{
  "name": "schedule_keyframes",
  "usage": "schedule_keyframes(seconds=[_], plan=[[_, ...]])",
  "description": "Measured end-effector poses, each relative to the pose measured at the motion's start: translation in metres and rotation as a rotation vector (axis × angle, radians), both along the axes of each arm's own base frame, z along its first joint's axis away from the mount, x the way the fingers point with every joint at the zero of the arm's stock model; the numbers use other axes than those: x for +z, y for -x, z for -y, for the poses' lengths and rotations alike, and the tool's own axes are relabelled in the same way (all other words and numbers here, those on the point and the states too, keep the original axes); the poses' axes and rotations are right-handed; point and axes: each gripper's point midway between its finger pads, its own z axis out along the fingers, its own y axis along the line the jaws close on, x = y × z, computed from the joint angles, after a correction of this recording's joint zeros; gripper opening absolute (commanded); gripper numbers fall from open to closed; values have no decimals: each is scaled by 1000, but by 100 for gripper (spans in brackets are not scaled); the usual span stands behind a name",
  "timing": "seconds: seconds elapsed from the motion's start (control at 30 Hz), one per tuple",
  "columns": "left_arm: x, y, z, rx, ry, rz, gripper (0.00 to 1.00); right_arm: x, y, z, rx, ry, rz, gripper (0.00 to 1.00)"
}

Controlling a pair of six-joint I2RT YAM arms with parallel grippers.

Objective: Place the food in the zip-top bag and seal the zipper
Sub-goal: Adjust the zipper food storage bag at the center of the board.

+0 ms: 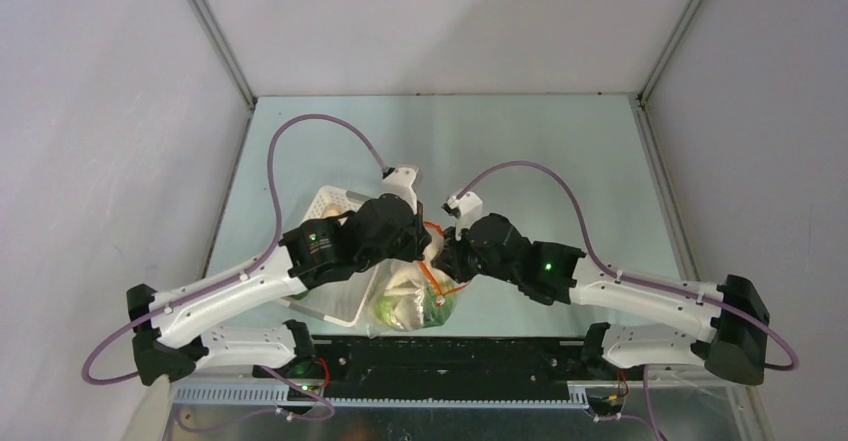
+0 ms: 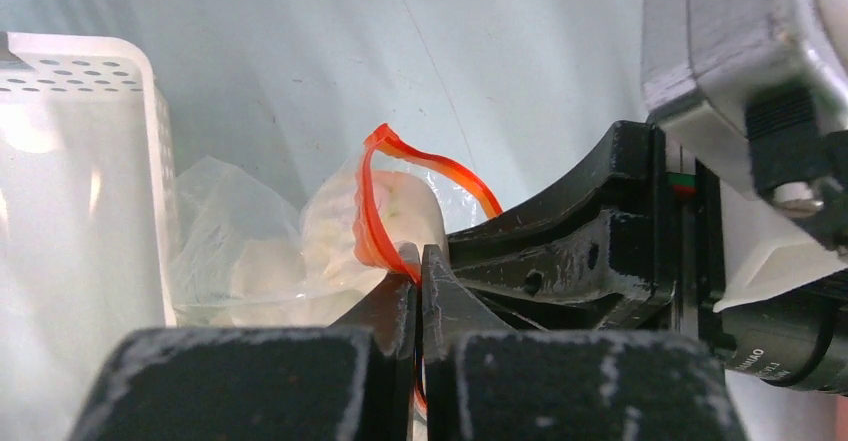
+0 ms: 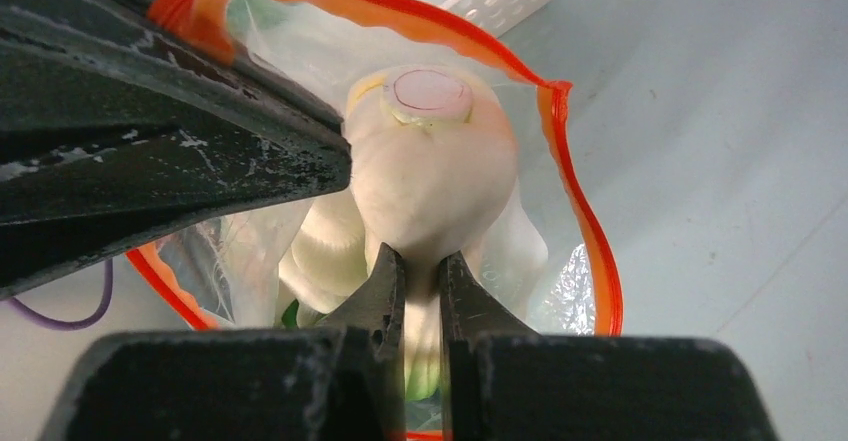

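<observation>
Lying on the bench [image 3: 720, 161] against the near right side of the white perforated basket [image 2: 90, 71], the zip-top bag [image 2: 215, 211] is seen with its mouth gaping wide and turned away from the arm bases. The zipper [image 2: 368, 226] is unsealed and bowed into an open loop. The left pincer [image 2: 420, 261] is pressed fully together, with the orange strip nipped between its tips on one side of the mouth. The right pincer [image 3: 420, 261] is drawn to a thin slit at the near lip of the bag, tip to tip with the left one; a sliver of orange shows right under its fingers [image 3: 385, 291], but it is clamped on a bok choy. The bok choy [image 3: 430, 181] is lodged in the mouth, white stalk end up with the round cut base facing the right wrist camera, and is framed by the strip. Its lower part is blocked by the fingers. Deeper in the bag, white pieces [image 2: 260, 261] are seen through the crinkly film, too blurred to sort. Green leaf [image 1: 388, 311] is noted at the bag's closed end, nearest the arm bases.
</observation>
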Motion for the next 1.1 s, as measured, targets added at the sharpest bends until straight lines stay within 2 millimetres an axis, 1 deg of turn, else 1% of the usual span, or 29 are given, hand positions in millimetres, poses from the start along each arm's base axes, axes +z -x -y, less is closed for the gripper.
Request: schedule_keyframes(seconds=[0.13, 0.3, 0.47, 0.53, 0.7, 0.87, 0.97, 1.0, 1.03, 1.1], plan=[[-2, 0, -3, -9, -21, 6, 0, -5, 3, -7, 31, -2, -19, 0], [2, 2, -3, -41, -20, 20, 0, -12, -2, -10, 45, -5, -56, 0], [3, 10, -4, -92, -5, 27, 0, -20, -3, -17, 57, 0, -90, 0], [1, 13, -4, -113, 3, 31, 0, -23, -6, -17, 46, 6, -110, 0], [2, 15, -2, -144, 40, 44, 0, -29, -20, -7, -64, 52, -152, 1], [6, 15, 3, -163, 76, 66, 0, -25, -34, 13, -210, 69, -175, 11], [14, 13, 8, -164, 109, 87, 0, -13, -39, 28, -276, 50, -165, 25], [17, 12, 10, -164, 123, 95, 0, -7, -39, 35, -293, 42, -154, 28], [21, 10, 12, -161, 137, 103, 0, -2, -39, 39, -305, 34, -145, 35], [27, 8, 16, -156, 160, 120, 0, 8, -40, 49, -327, 19, -125, 42]])
